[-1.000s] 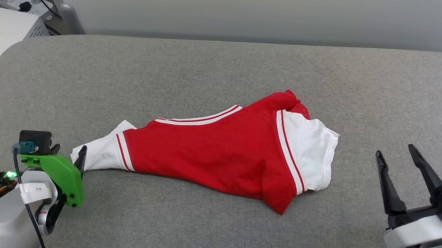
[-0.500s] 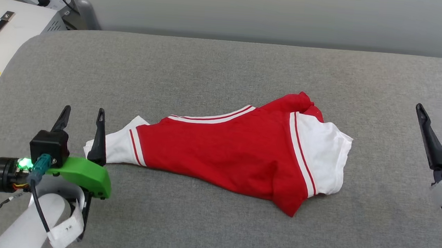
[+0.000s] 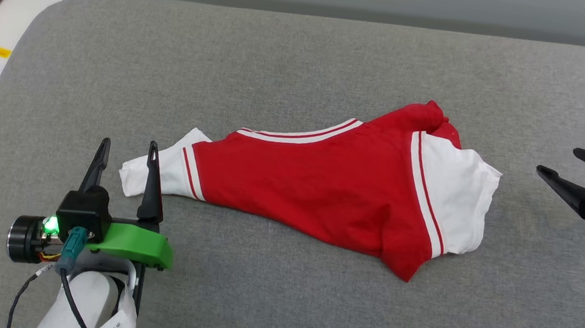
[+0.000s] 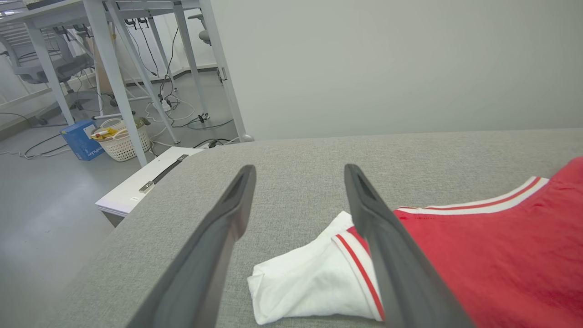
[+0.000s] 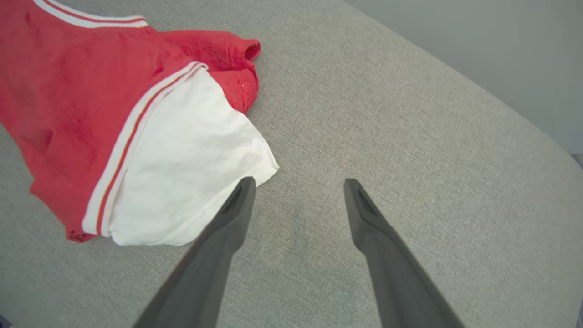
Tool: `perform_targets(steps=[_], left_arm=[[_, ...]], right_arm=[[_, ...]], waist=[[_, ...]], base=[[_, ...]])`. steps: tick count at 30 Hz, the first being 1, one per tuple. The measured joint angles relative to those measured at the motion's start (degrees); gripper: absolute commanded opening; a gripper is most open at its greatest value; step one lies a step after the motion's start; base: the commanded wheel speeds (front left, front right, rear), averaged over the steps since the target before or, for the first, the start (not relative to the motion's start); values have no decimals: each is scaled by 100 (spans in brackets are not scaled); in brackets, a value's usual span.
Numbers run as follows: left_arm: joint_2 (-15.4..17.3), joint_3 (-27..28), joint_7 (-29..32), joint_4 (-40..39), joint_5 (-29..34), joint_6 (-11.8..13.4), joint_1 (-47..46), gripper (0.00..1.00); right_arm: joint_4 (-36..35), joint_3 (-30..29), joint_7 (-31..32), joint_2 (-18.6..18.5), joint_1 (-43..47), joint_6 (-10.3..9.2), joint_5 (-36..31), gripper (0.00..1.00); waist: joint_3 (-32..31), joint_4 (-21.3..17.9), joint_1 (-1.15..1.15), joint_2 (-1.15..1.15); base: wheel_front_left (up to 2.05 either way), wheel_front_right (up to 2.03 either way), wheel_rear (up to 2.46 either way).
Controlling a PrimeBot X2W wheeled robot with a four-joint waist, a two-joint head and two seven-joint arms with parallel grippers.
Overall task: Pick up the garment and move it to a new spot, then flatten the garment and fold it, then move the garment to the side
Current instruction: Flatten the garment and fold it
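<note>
Far left, on the floor past the pad's end, a basket (image 4: 120, 141) and a blue box (image 4: 79, 139) sat under table legs. A white box (image 3: 9, 15) with a black handle stood just off the gray pad (image 3: 280, 50). The left gripper (image 3: 129, 143) was low left over the pad, fingers wide apart, gripping nothing, pointing up the head view. Its inner finger crossed the tip of the left-end sleeve (image 3: 155, 175) (contact unclear, could be just above it). In the left wrist view that white sleeve lay folded, partly between the fingers, partly behind the right-hand one. The garment (image 3: 322, 186) lay mid-pad, crumpled lengthwise, red body running left to right, striped trim along its far edge. A red bunch stuck up at its far right corner. The right-end sleeve (image 3: 457, 196) was white and spread flatter, with a striped band on its left side. The right gripper (image 3: 558, 160) was at the right edge, fingers wide, empty, pointing left toward the garment and apart from it. In the right wrist view one fingertip sat just beside that sleeve's corner.
</note>
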Motion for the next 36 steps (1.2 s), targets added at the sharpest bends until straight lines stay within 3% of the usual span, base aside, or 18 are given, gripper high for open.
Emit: perform_targets(steps=[3, 8, 13, 22, 23, 24, 30, 36], left_arm=[[-205, 121, 0, -32, 198, -133, -7, 100], [-512, 333, 0, -44, 449, -324, -34, 100], [-766, 541, 0, -26, 680, -524, -112, 100], [-1054, 895, 0, 27, 1004, -787, -163, 100], [-1076, 937, 0, 32, 1025, -813, -164, 100], [-1094, 975, 0, 38, 1055, -829, -164, 100], [-1204, 1131, 0, 132, 1183, -965, -159, 100], [-1257, 1250, 0, 258, 1308, -1066, -85, 100]], right_arm=[[199, 325, 443, -12, -363, 0, 223, 100], [742, 747, 554, 187, -901, 0, 294, 100], [1334, 1303, 407, 495, -1106, 0, 390, 100], [1848, 2147, -149, 426, -1580, 2, 465, 100], [1870, 2248, -263, 411, -1640, 5, 466, 16], [1891, 2362, -383, 405, -1699, 7, 456, 0], [2096, 2709, -1193, 424, -2028, 4, 442, 0], [2162, 2676, -1848, 181, -2347, 4, 488, 0]], waist=[[170, 69, 0, 0], [472, 179, 1, 0], [767, 288, 1, 0], [1034, 370, 1, 0], [1029, 358, 1, 0], [1017, 342, 1, 0], [839, 255, 1, 0], [533, 178, 1, 0]], base=[[0, 0, 0], [0, 0, 0], [0, 0, 0], [0, 0, 0], [0, 0, 0], [0, 0, 0], [0, 0, 0], [0, 0, 0]])
